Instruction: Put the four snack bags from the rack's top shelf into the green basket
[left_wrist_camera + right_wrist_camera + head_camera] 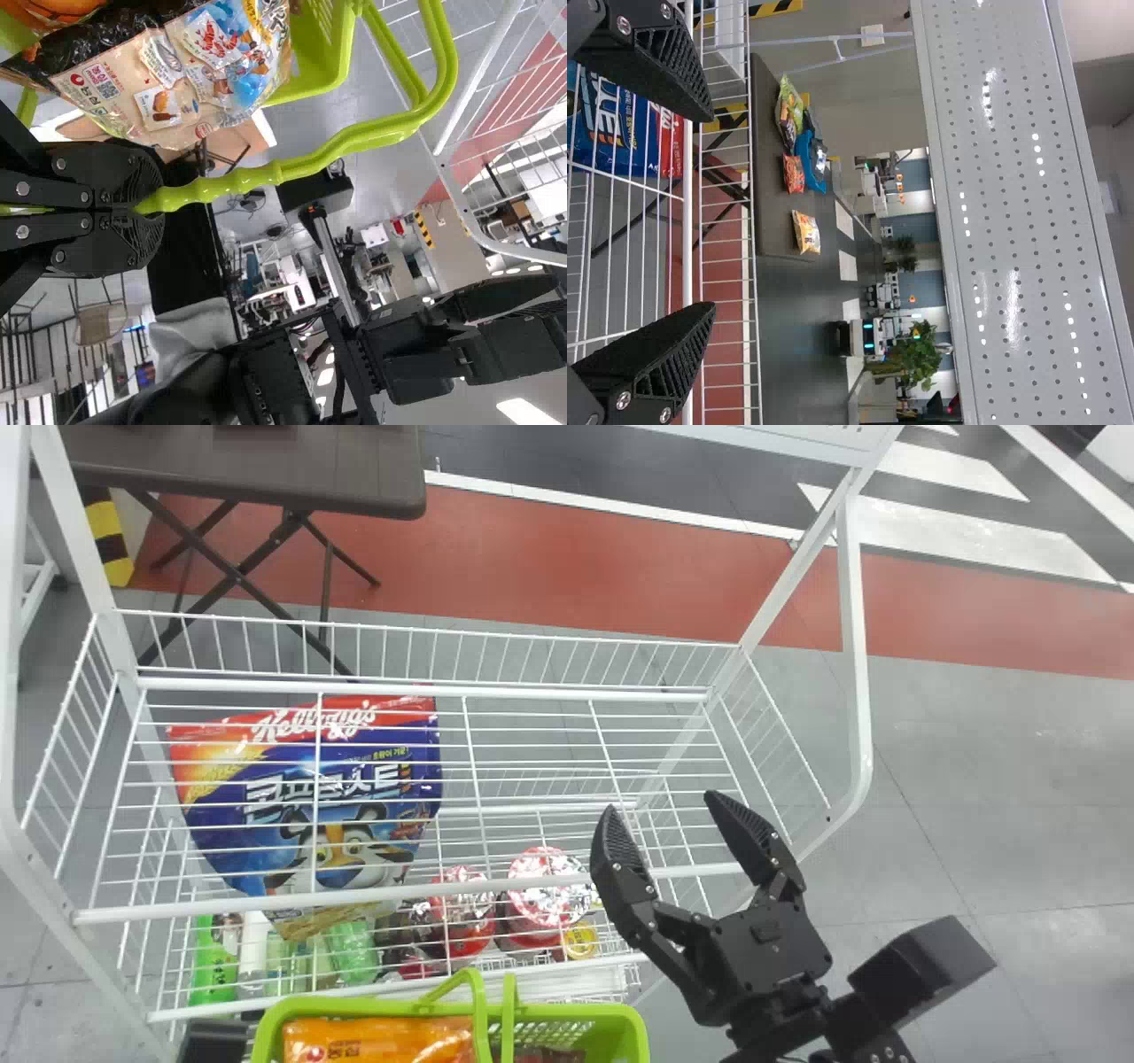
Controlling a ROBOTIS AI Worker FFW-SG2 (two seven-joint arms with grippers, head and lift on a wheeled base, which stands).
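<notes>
While left claw clenches handle, I should hold green basket, bottom centre, level and lift spread right claw, frame's lower right, clear of wire shelf.

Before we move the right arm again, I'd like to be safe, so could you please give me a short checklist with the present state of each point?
1. Left pincer gripping the basket handle: ok, shut on it.
2. Green basket near the rack's front side: ok.
3. Right pincer ready to grasp: ok, open with nothing between its fingers.
4. All four snack bags inside the basket: cannot tell; an orange packet and a beige packet are visible there, but the contents overlap.
5. Large blue bag on the top wire shelf: not ok, it sits beneath that shelf's wires.
</notes>
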